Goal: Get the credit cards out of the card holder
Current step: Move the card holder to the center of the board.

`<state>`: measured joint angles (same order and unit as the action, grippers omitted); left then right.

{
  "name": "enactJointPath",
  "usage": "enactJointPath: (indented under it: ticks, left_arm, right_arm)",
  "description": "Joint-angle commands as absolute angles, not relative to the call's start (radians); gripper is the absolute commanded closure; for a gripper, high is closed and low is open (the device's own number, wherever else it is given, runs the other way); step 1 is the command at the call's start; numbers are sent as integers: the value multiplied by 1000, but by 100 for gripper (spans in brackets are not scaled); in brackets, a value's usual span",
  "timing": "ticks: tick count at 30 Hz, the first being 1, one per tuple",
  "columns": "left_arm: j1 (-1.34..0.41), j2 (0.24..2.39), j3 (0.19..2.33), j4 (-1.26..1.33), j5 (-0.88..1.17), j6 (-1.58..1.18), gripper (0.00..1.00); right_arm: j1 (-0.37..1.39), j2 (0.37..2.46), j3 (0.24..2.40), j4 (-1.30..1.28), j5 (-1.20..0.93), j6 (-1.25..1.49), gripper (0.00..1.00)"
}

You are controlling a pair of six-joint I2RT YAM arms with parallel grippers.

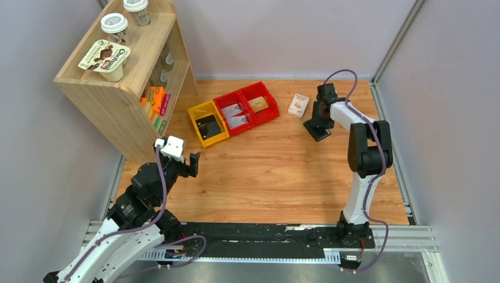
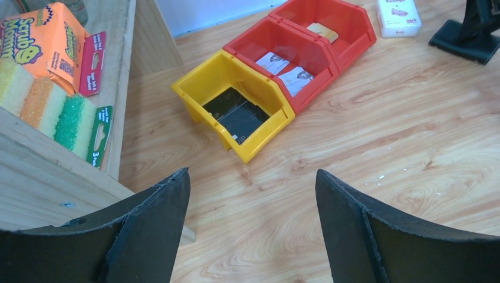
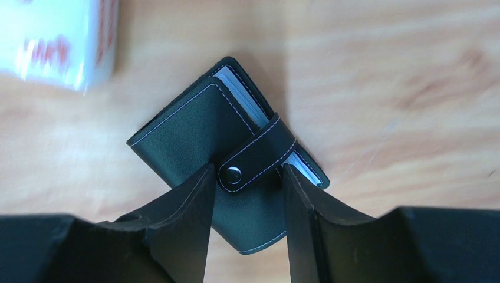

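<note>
Card holder [image 3: 188, 132] straddled, far right
Right gripper [image 3: 246, 188] was set narrowly about the snapped tab [image 3: 259, 154] — perhaps touching, clamping could not be told; left gripper [image 2: 252, 200] was held wide apart.

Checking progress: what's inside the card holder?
The card holder lies closed, its tab snapped. Only pale bluish-grey inner layers show at its edge; whatever they hold is hidden by the cover.

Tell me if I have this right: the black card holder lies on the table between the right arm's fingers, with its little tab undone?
Not quite: the tab is snapped shut, not undone, as the right wrist view shows. The rest holds: the black card holder lies on the table between the right arm's fingers.
</note>
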<state>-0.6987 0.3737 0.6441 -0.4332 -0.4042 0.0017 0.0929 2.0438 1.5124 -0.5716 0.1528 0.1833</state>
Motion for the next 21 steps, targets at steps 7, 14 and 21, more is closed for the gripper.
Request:
enactJointPath:
  ticks: [7,14,21]
  left_arm:
    - [-693,383,693,-434,-336,-40,15]
    - [-693,481,713,-437,-290,-119,15]
    - [-693,687,799,-472,-210,-280,15]
  right_arm:
    - [418,1726,1117,-719,169,495,45]
    - [463,1572,1120,-706,74,419,26]
    - [429,1571,1054,-591,-158,322,27]
